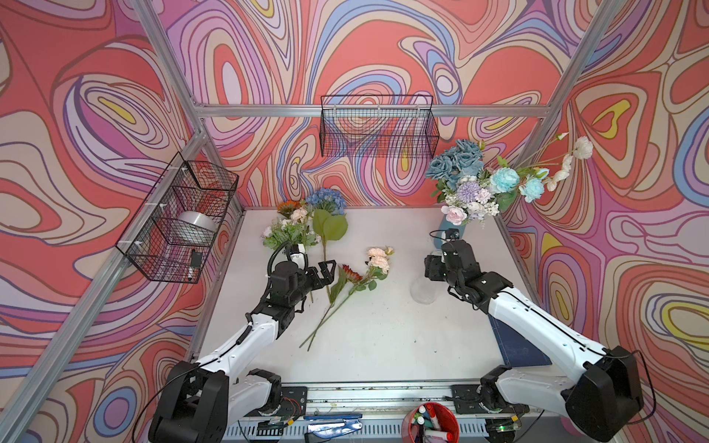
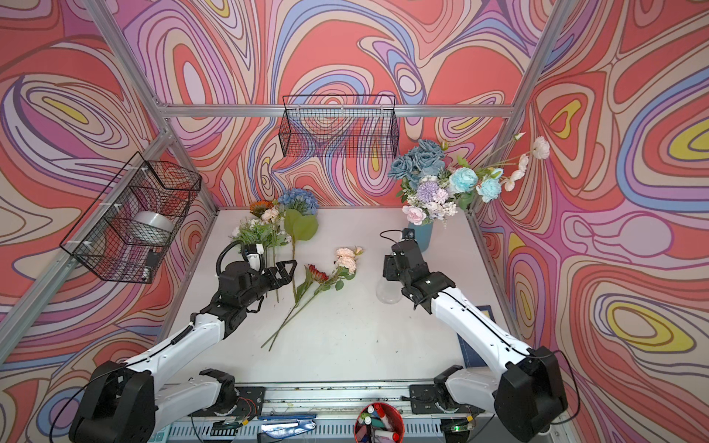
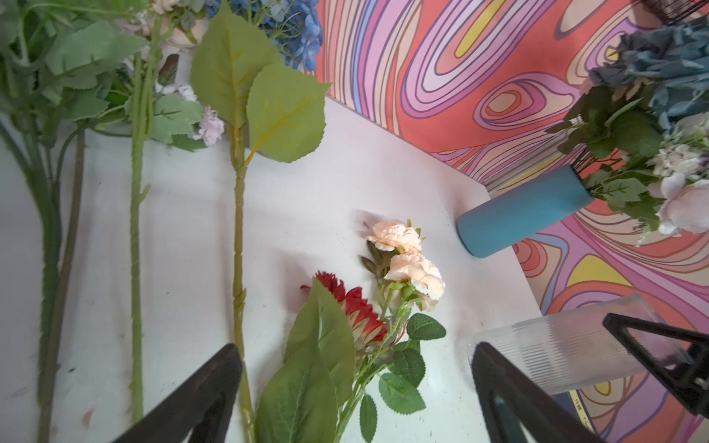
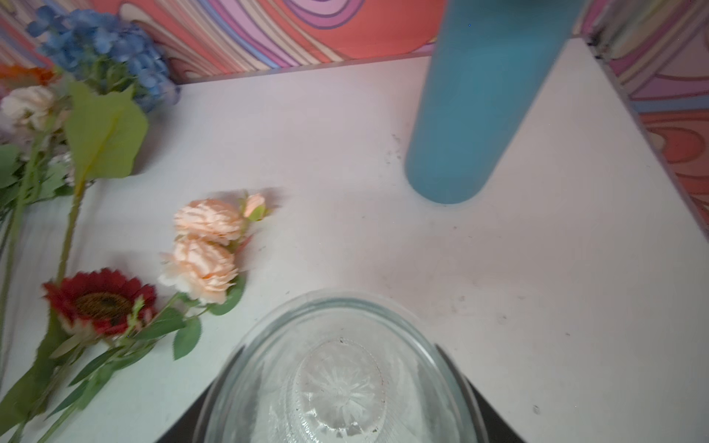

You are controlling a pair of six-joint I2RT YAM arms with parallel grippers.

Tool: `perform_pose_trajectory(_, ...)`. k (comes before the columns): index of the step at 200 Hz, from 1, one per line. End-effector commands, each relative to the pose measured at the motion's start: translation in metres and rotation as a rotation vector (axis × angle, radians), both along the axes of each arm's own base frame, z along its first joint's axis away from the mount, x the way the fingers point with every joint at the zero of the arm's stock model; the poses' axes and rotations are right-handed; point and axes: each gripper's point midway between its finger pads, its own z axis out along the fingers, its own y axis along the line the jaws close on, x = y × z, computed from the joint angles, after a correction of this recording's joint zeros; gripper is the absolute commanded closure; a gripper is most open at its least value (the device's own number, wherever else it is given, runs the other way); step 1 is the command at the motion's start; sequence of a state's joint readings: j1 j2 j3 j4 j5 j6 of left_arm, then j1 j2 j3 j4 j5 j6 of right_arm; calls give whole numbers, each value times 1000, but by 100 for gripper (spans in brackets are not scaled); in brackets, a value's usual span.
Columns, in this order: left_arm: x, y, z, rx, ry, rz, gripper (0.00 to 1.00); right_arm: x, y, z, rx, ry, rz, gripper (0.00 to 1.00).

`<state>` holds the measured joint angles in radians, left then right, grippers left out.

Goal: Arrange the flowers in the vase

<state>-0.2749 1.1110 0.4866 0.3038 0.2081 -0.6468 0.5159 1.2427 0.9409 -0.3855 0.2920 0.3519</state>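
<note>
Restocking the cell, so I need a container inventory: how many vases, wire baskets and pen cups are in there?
vases: 2, blue vase and glass vase
wire baskets: 2, back basket and left basket
pen cup: 1
total: 5

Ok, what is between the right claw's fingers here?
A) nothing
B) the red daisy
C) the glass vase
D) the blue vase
C: in the right wrist view the glass vase fills the gap between the fingers of the right claw, while the red daisy lies apart on the table.
</note>
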Motion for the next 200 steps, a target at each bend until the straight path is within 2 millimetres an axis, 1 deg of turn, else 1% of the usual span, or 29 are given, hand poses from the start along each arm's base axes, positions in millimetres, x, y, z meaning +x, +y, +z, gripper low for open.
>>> perform_pose_trajectory(1, -14, 21, -27, 82, 99, 73, 8, 17, 41, 42, 40, -143, 77, 45)
perform_pose_trajectory(19, -17, 31, -35, 119, 130, 111, 13, 18, 65, 39, 11, -152, 140, 45)
perform_pose_trajectory(33, -16, 33, -37, 133, 139, 121, 16, 17, 77, 35, -4, -145, 171, 45)
perform_pose_trajectory(52, -11, 32, -40, 138, 146, 115, 20, 14, 90, 30, 12, -148, 213, 45)
perform_pose_trajectory(59, -8, 30, -40, 142, 151, 109, 22, 14, 92, 28, 15, -146, 216, 44)
perform_pose_trajectory(69, -7, 29, -48, 149, 173, 99, 25, 13, 95, 24, 20, -140, 228, 44)
perform_pose_trajectory(70, -3, 27, -41, 145, 160, 99, 25, 12, 96, 25, 20, -141, 229, 44)
perform_pose_trajectory(73, 2, 25, -35, 141, 148, 95, 26, 12, 96, 23, 19, -139, 230, 43)
perform_pose_trajectory(82, 7, 23, -35, 139, 151, 92, 27, 11, 98, 21, 23, -138, 236, 42)
perform_pose_trajectory(96, 14, 20, -36, 134, 152, 87, 27, 8, 99, 17, 36, -138, 240, 37)
perform_pose_trajectory(115, 25, 18, -37, 137, 151, 87, 27, 3, 102, 16, 75, -146, 260, 24)
perform_pose_trajectory(121, 29, 16, -38, 138, 153, 86, 27, 2, 103, 16, 87, -150, 268, 21)
perform_pose_trajectory(152, 47, 10, -41, 143, 168, 74, 26, -3, 102, 10, 91, -146, 278, 20)
perform_pose_trajectory(165, 52, 7, -43, 142, 174, 71, 25, -4, 102, 8, 86, -136, 282, 16)
perform_pose_trajectory(178, 57, 7, -47, 148, 185, 75, 22, -6, 101, 12, 95, -138, 285, 11)
perform_pose_trajectory(190, 61, 7, -51, 157, 202, 75, 19, -8, 101, 19, 101, -139, 288, 2)
perform_pose_trajectory(200, 65, 5, -55, 167, 220, 68, 18, -9, 100, 28, 105, -143, 285, 1)
